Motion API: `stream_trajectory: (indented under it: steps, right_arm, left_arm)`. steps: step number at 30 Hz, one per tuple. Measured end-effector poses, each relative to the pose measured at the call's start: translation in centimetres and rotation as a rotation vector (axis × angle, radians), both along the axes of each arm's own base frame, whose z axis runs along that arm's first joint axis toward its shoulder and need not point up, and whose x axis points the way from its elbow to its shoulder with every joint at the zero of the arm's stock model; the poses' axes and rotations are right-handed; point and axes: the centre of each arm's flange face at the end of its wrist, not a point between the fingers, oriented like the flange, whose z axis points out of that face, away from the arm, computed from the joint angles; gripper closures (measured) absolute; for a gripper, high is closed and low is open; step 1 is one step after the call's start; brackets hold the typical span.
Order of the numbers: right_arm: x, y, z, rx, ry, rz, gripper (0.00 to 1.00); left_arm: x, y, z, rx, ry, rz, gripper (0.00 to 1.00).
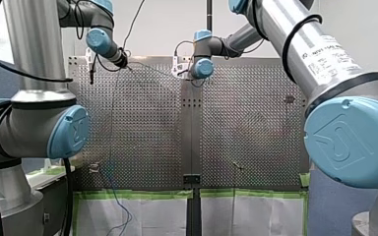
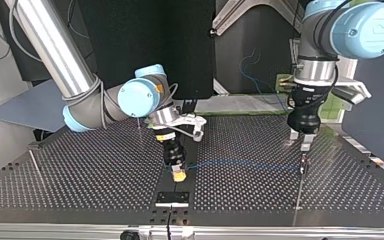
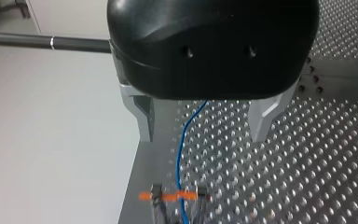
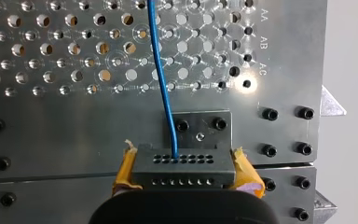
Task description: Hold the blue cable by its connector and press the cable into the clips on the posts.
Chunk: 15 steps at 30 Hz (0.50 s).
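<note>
In the right wrist view my right gripper (image 4: 182, 161) has its yellow pads (image 4: 123, 170) shut on a black connector block (image 4: 182, 175). The blue cable (image 4: 161, 70) leaves the block and runs ahead over the perforated table. In the top view the cable (image 2: 240, 162) stretches from my right gripper (image 2: 179, 174) across to a post (image 2: 303, 164) under my left gripper (image 2: 301, 141). In the left wrist view my left gripper (image 3: 203, 137) is open. The cable (image 3: 181, 154) passes between its metal fingers (image 3: 145, 123) without touching them, down to an orange-tipped clip (image 3: 175, 196).
Other small posts stand on the table (image 1: 142, 128) in the front view, near its front left (image 1: 94, 167), front right (image 1: 236, 166) and right side (image 1: 289, 98). The cable's loose end (image 1: 120, 201) hangs over the taped near edge. A black plate (image 2: 172, 197) sits on the centre seam.
</note>
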Motion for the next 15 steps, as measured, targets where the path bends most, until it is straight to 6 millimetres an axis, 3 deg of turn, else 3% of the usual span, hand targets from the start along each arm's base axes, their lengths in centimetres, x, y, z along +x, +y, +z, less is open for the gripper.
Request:
stream_trajectory:
  steps: [15]
  right_arm:
    - [-0.2, -0.4, -0.2, 0.001, 0.001, -0.005, 0.84]
  left_arm:
    - [3.4, -4.9, 0.6, 0.034, -0.004, -0.07, 0.0]
